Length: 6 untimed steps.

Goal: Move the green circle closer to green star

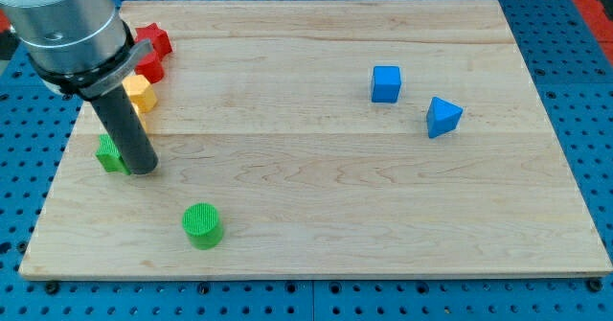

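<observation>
The green circle, a short ribbed cylinder, stands near the view's bottom left on the wooden board. The green star lies at the board's left edge, partly hidden behind my rod. My tip rests on the board right beside the green star, on its right side. It is above and to the left of the green circle, with a gap between them.
A yellow block and two red blocks sit at the view's top left, partly hidden by the arm. A blue cube and a blue triangular block lie at the upper right.
</observation>
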Motion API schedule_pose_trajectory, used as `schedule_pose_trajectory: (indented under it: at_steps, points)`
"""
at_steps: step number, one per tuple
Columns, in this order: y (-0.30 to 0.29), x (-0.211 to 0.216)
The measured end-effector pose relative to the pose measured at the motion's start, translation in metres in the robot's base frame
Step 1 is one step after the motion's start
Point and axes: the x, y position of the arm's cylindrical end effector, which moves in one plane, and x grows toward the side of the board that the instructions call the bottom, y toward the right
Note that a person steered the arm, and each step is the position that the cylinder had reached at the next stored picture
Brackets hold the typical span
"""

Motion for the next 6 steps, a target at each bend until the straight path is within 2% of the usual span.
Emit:
schedule_pose_trajectory:
  at_steps: [1, 2, 3, 4, 5, 6]
  points:
    - [0.070, -0.002]
    - [0.144, 0.045]
    - [0.148, 0.105]
    - [0.083, 0.110]
    - [0.036, 0.089]
    - [0.037, 0.080]
